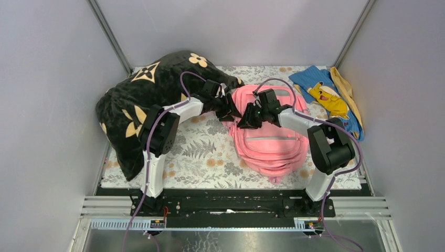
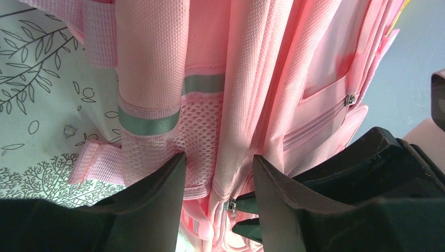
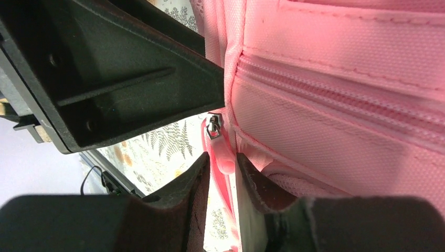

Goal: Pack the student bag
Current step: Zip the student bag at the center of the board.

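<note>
Floral table cover [image 1: 204, 152] lies under the student bag [image 1: 270, 142]. At the bag's far corner, the left gripper [image 2: 219, 157] straddles the mesh pocket [image 2: 202, 126], half open, and I cannot tell whether it grips. The right gripper [image 3: 223, 157] has the zip pull [image 3: 219, 151] between its part-open jaws.

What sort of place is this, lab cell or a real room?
Most likely a robot test cell, not a home: plain grey walls with metal corner posts, two arms bolted to a rail, and props like the student bag staged on a floral cloth.
</note>
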